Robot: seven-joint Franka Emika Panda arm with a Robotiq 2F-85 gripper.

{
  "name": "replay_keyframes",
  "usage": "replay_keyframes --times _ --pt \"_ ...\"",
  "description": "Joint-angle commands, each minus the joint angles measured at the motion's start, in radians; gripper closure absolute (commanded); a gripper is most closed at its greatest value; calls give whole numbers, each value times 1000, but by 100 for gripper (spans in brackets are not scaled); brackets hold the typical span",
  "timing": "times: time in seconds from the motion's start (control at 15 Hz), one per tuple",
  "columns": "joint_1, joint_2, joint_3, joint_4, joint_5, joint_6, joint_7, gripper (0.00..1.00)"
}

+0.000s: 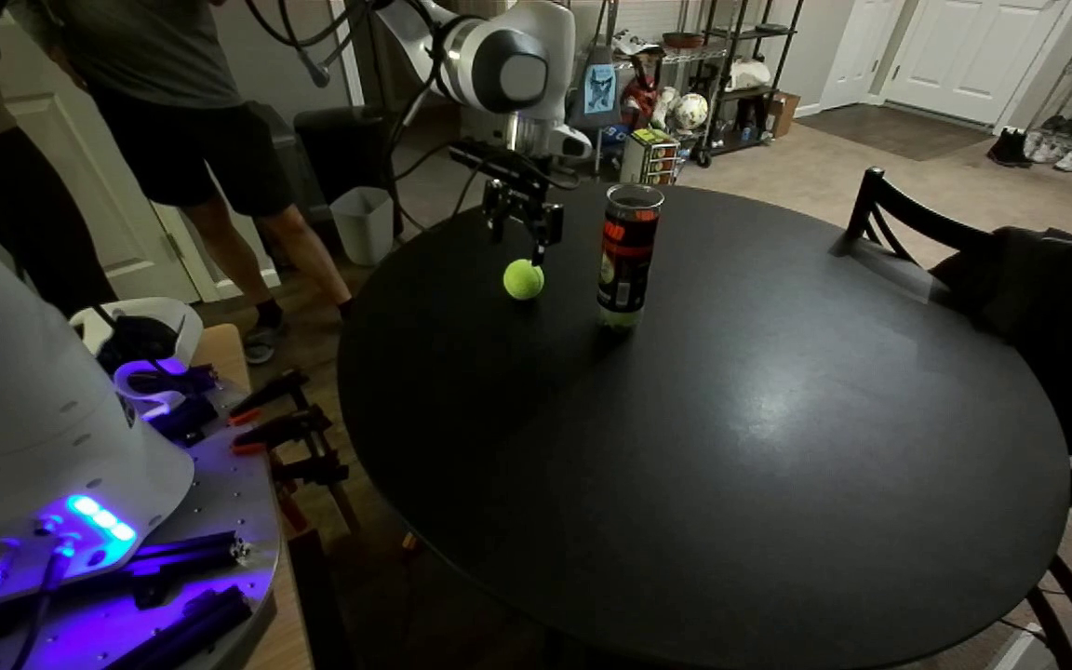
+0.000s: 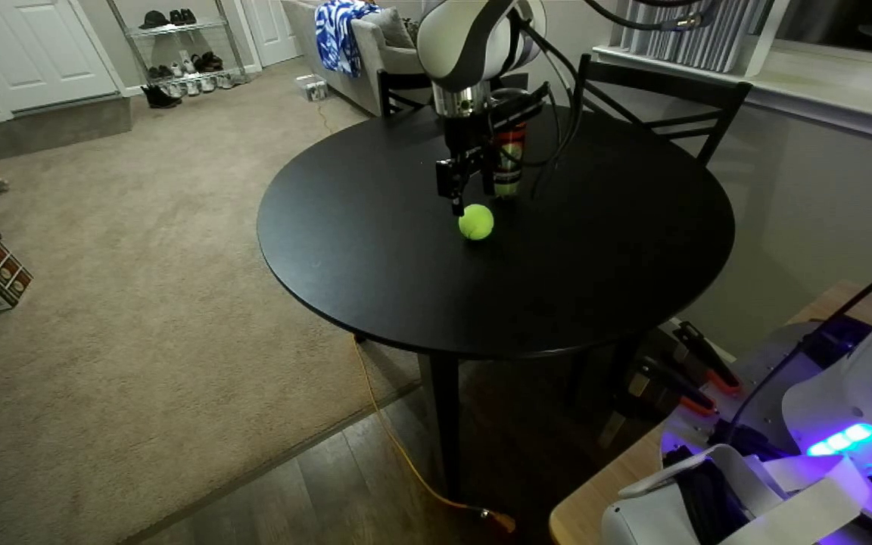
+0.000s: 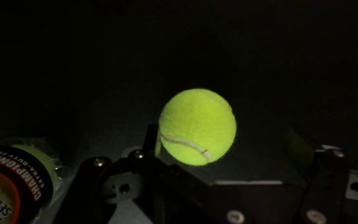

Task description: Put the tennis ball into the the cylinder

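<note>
The tennis ball (image 1: 523,279) is yellow-green and rests on the dark round table; it also shows in an exterior view (image 2: 476,222) and in the wrist view (image 3: 198,127). The cylinder (image 1: 627,256) stands upright beside it, dark with a red band and a clear top; yellow-green shows at its bottom. It is partly hidden behind the arm in an exterior view (image 2: 509,163) and cut off at lower left in the wrist view (image 3: 17,183). My gripper (image 1: 519,240) is open above the ball. In the wrist view the ball lies nearer the left finger, with a gap to the right finger (image 3: 227,146).
The round black table (image 1: 685,465) carries the ball and cylinder. Black chairs (image 1: 917,219) stand at its edge. The robot base (image 1: 61,447) and clamps (image 1: 289,428) are on a separate wooden stand. A person (image 1: 173,112) stands behind, near a bin (image 1: 364,226).
</note>
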Motion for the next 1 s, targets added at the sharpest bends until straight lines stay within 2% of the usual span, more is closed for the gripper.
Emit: replay_keyframes --times 0.0,0.93 --pt "-13 -25 3 -37 -23 30 -3 0" --pt "-35 64 -15 65 -29 -74 -21 0"
